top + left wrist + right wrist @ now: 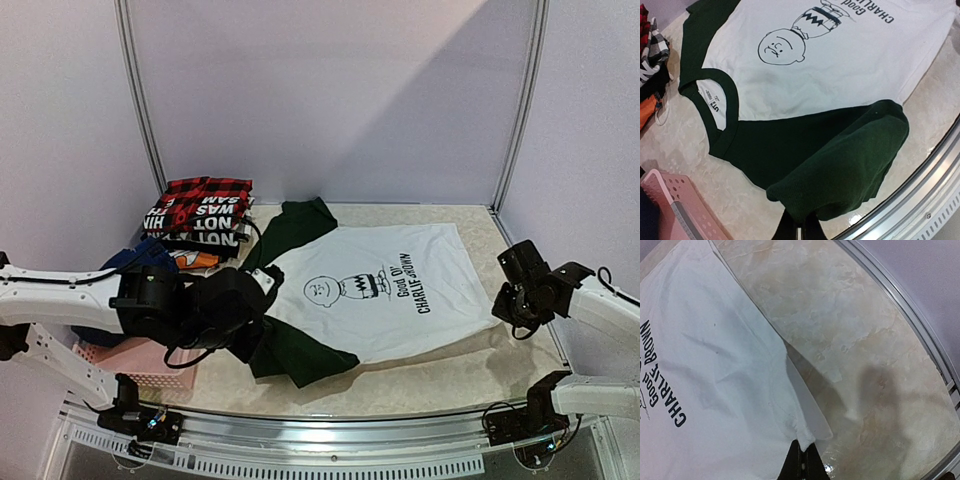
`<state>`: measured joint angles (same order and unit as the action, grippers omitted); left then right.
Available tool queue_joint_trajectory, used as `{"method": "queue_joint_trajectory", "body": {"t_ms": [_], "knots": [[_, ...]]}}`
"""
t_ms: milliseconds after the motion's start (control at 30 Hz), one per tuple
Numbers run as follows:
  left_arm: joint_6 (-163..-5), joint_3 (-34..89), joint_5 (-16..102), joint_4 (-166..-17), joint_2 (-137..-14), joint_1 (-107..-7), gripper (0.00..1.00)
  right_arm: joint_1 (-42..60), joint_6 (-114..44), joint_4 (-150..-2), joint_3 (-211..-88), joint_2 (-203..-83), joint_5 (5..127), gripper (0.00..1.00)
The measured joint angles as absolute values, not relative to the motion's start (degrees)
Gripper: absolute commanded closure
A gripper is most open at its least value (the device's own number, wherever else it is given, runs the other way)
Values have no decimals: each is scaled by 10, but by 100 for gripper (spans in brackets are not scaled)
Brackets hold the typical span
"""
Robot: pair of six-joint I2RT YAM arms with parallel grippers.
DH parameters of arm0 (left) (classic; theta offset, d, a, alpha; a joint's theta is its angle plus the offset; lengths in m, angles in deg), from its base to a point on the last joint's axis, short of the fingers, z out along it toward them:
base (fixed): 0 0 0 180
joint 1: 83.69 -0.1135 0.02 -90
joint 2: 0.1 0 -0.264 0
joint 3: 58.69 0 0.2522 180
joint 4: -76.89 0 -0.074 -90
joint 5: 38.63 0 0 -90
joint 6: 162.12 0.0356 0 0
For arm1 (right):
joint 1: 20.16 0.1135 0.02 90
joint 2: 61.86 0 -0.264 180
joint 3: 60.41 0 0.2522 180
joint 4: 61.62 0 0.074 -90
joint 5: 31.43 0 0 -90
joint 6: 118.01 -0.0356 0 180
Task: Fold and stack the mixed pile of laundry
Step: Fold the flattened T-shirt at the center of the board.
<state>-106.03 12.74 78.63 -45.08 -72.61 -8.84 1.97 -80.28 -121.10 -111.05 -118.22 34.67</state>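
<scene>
A white T-shirt (390, 285) with dark green sleeves and a black cartoon print lies spread flat on the table, neck toward the left. My left gripper (799, 227) is shut on its near green sleeve (840, 170), which is bunched and lifted a little off the table; the same sleeve (305, 358) lies by the front edge. My right gripper (802, 460) is shut on the white hem corner (807, 432) at the shirt's right end, and in the top view this gripper (518, 325) is at the table's right side. A folded stack topped by a red-and-black plaid shirt (208, 197) stands back left.
A pink lattice basket (135, 360) with blue and navy pieces (135, 258) above it sits at the front left, under my left arm. A metal rail (330, 425) runs along the front edge. Upright metal posts (520, 100) and pale walls close the back.
</scene>
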Motion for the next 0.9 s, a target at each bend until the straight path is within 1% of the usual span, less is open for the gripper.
{"method": "queue_joint_trajectory", "body": {"t_ms": [400, 633, 900], "knots": [[-994, 218, 790, -433, -777, -178, 100, 19, -749, -1187, -1219, -1313, 321, 100], [-945, 254, 788, -430, -823, -231, 100, -5, -705, -1175, -1283, -1385, 319, 100], [-906, 306, 793, -432, -889, -281, 100, -21, -667, -1162, -1322, -1467, 321, 100]]}}
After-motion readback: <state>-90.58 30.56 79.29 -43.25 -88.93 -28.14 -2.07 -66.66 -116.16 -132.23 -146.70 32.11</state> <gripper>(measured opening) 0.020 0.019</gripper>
